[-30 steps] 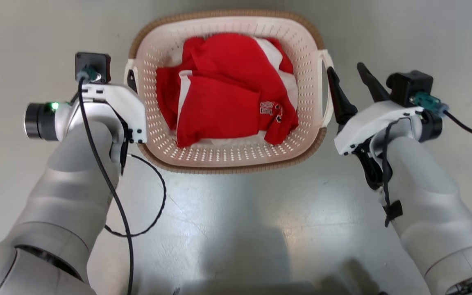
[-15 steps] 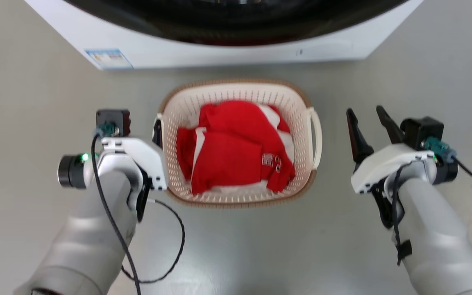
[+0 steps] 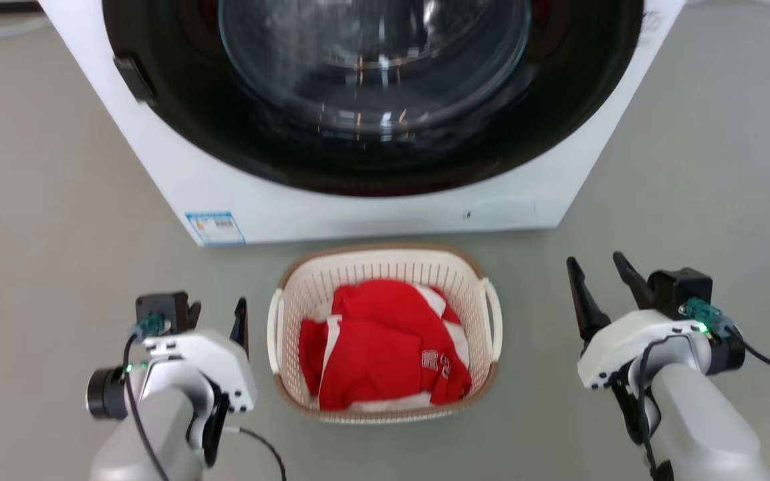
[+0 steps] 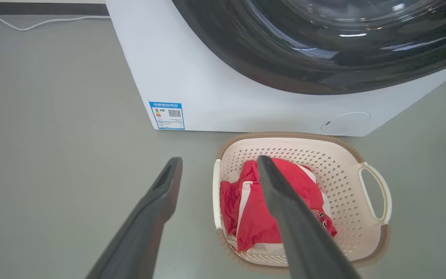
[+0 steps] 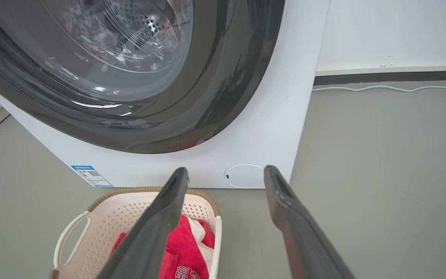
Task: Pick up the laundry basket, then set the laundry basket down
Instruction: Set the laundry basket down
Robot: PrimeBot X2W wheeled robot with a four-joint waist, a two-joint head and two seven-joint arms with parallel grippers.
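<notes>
The laundry basket stands on the grey floor in front of the washing machine, cream and perforated with a brown rim, holding red and white clothing. My left gripper is open just left of the basket's left handle, apart from it. My right gripper is open well to the right of the right handle. In the left wrist view the basket lies beyond my open left gripper. In the right wrist view the basket sits low left of my open right gripper.
A large white washing machine with a dark round glass door stands right behind the basket, with a blue label at its lower left. A white cable runs along the wall base. Bare grey floor lies on both sides.
The head view has pulled back and tilted up, bringing the washing machine in. Both grippers have come away from the basket's handles; the right one now stands clearly apart. The basket stays on the floor.
</notes>
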